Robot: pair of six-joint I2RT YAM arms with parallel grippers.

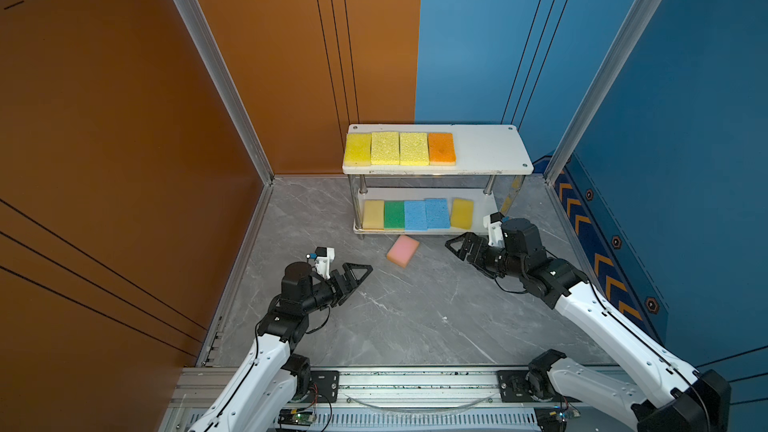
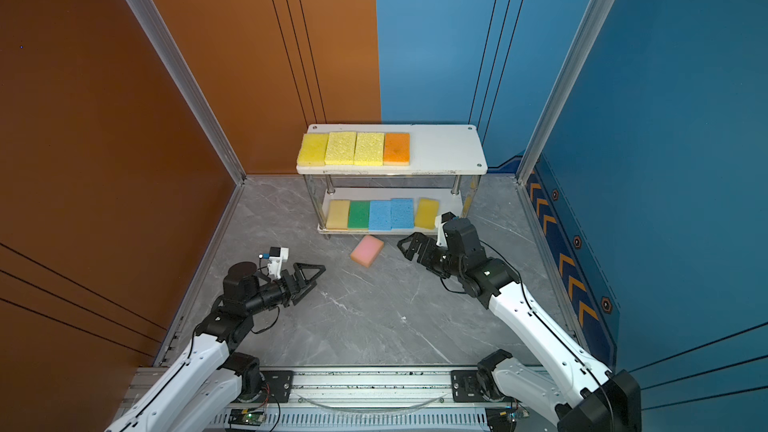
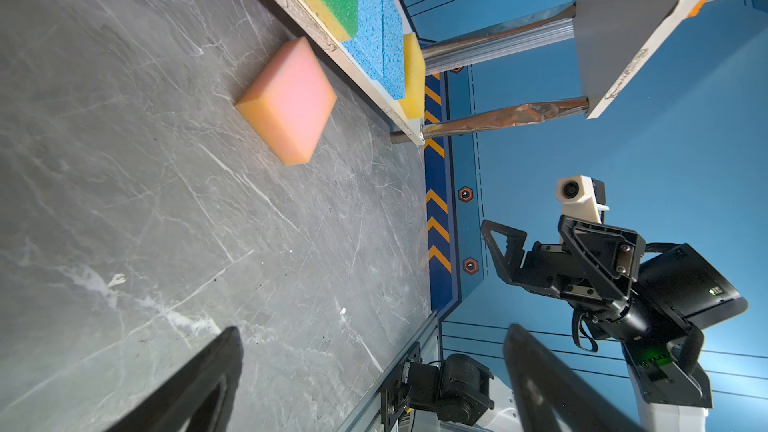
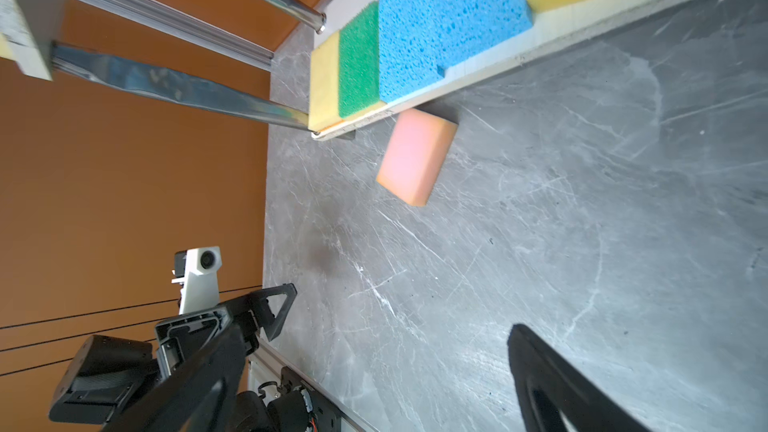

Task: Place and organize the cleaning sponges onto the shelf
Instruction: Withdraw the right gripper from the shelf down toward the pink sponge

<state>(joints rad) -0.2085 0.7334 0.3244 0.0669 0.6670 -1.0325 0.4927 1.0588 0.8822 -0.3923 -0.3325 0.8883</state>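
Observation:
A pink sponge (image 1: 403, 251) (image 2: 367, 251) lies askew on the grey floor just in front of the shelf (image 1: 490, 151) (image 2: 444, 151). It also shows in both wrist views (image 3: 286, 101) (image 4: 415, 155). Several sponges line the left part of the top board: yellow ones, then an orange one (image 1: 441, 148). On the lower board sit a pale yellow, a green (image 1: 394, 214), two blue and a tilted yellow sponge (image 1: 462, 213). My left gripper (image 1: 361, 273) (image 3: 374, 330) hovers open to the left of the pink sponge. To that sponge's right, my right gripper (image 1: 452, 245) (image 4: 374, 332) is open and empty.
An orange wall (image 1: 124, 160) closes the left side and a blue wall (image 1: 685, 139) the right. Aluminium frame posts (image 1: 216, 68) stand at the corners. A metal rail (image 1: 415, 384) carrying both arm bases runs along the front edge. The right half of the shelf's top board is bare.

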